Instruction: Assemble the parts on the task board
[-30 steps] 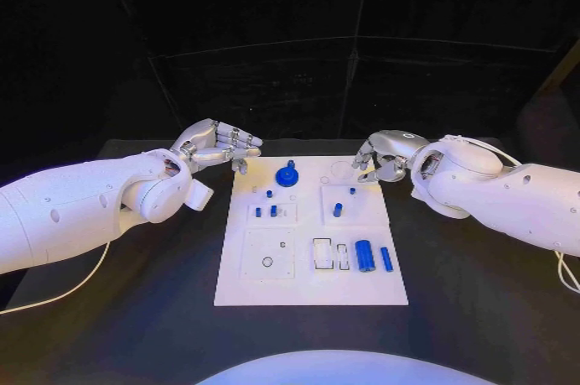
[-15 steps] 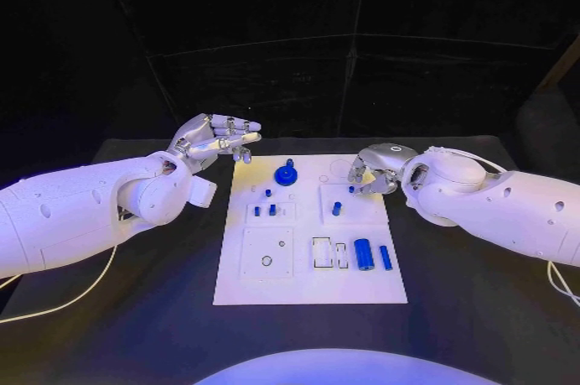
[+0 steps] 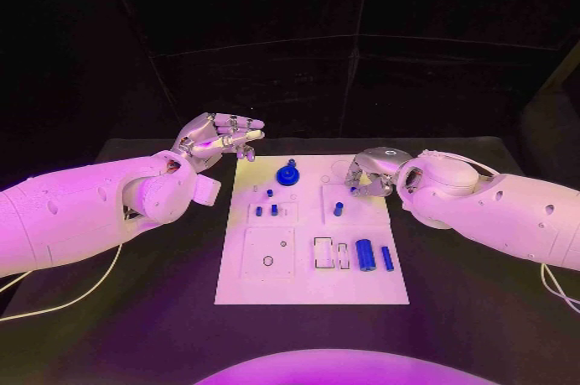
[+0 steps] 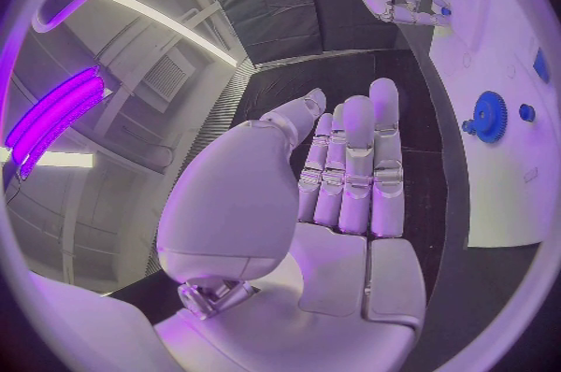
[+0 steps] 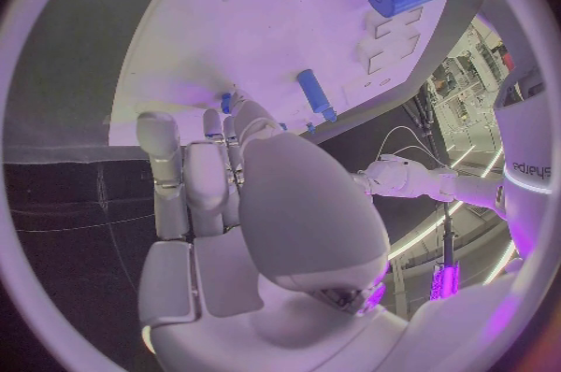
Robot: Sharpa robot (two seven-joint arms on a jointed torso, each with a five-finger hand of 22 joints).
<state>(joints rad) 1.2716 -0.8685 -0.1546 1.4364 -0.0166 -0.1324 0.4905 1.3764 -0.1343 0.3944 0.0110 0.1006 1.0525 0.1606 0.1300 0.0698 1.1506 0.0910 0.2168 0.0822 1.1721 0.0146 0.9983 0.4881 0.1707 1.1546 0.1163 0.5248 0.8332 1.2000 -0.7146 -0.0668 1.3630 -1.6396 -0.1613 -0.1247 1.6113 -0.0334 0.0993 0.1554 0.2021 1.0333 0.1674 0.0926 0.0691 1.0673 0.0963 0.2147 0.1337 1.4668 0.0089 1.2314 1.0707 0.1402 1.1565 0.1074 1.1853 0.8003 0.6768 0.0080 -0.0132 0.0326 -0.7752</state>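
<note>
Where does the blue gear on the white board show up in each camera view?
Head view: round blue toothed gear at the white task board's far end, between the hands.
Left wrist view: gear on the board beyond the left hand.
Right wrist view: not in it.
Shared landmark: the board.

A robotics lab test station. A black table (image 3: 145, 318) stands inside an enclosure of dark curtains (image 3: 363, 75), with a white task board (image 3: 312, 280) laid flat at its centre. Beyond the curtains, the wrist views show an industrial ceiling with long strip lights (image 4: 164, 12) and a glowing purple lamp (image 4: 52, 115).
</note>
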